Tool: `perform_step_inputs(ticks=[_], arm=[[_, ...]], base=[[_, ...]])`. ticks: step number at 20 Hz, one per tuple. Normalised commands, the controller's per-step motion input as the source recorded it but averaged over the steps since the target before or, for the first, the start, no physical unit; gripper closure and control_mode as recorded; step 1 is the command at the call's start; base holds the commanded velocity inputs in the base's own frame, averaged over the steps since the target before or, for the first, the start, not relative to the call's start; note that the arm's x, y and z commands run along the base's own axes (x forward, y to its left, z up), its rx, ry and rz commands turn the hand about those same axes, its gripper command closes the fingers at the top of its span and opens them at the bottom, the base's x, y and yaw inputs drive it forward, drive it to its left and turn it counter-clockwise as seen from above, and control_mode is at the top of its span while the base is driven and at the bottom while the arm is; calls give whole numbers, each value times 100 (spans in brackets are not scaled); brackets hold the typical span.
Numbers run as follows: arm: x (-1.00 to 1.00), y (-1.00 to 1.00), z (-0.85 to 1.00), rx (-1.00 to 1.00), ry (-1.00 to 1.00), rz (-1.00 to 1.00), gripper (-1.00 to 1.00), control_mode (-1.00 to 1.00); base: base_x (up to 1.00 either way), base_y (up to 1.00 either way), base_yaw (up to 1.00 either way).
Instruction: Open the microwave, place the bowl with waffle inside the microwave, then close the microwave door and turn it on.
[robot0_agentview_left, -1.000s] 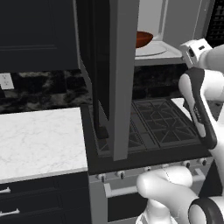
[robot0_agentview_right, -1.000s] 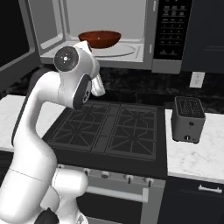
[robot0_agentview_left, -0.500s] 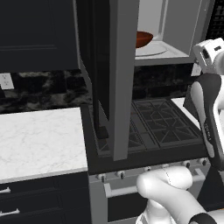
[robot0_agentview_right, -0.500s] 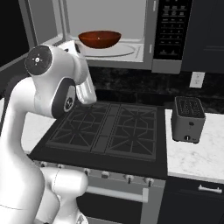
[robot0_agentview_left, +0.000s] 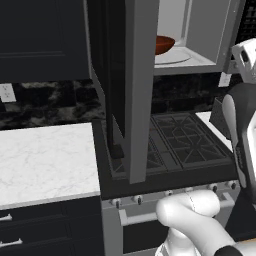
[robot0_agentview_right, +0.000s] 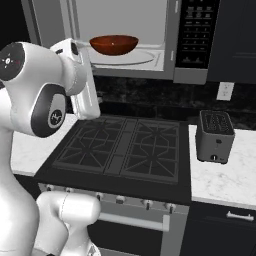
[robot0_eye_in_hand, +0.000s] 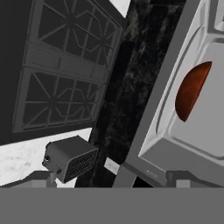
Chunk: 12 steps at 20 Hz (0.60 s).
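Sitting in open microwave: bowl in place, pincer empty

Microwave (robot0_agentview_right: 150, 45) hangs above the stove (robot0_agentview_right: 125, 150), cavity exposed, light grey inside. Microwave door (robot0_agentview_left: 135, 90) swung fully out, seen edge-on in left base view, hanging over the stove's left side. Bowl (robot0_agentview_right: 114, 44) reddish-brown, upright, resting on the round turntable (robot0_agentview_right: 140, 57), roughly centred in the cavity; also visible past the door edge in left base view and rolled sideways in hand view. Waffle not discernible, probably hidden below the bowl rim. Black button panel (robot0_agentview_right: 197, 32) on microwave's right side.

Pincer (robot0_eye_in_hand: 109, 177): two finger tips at bottom of hand view stand well apart, spread wide, nothing between them, holding nothing. Hand camera looks at the microwave's lower front edge, dark backsplash and stove grates. Arm's white elbow bulks at left of right base view, forearm rising in front of the microwave's left edge.

Toaster (robot0_agentview_right: 216, 136) grey, slotted, on white marble surface (robot0_agentview_right: 220, 175) right of stove. Another marble surface (robot0_agentview_left: 45, 157) left of stove. Wall outlet (robot0_agentview_right: 223, 91) behind toaster.
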Motion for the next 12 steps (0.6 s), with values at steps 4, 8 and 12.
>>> perform_step_inputs(ticks=[4,8,12], arm=[[-21,10,1,-2,-5,-6,-100,-100],[-11,16,-5,0,-15,0,-100,-100],[-28,32,-8,-1,-22,0,-100,-100]], base=[[0,0,0],[0,0,0],[0,0,0]])
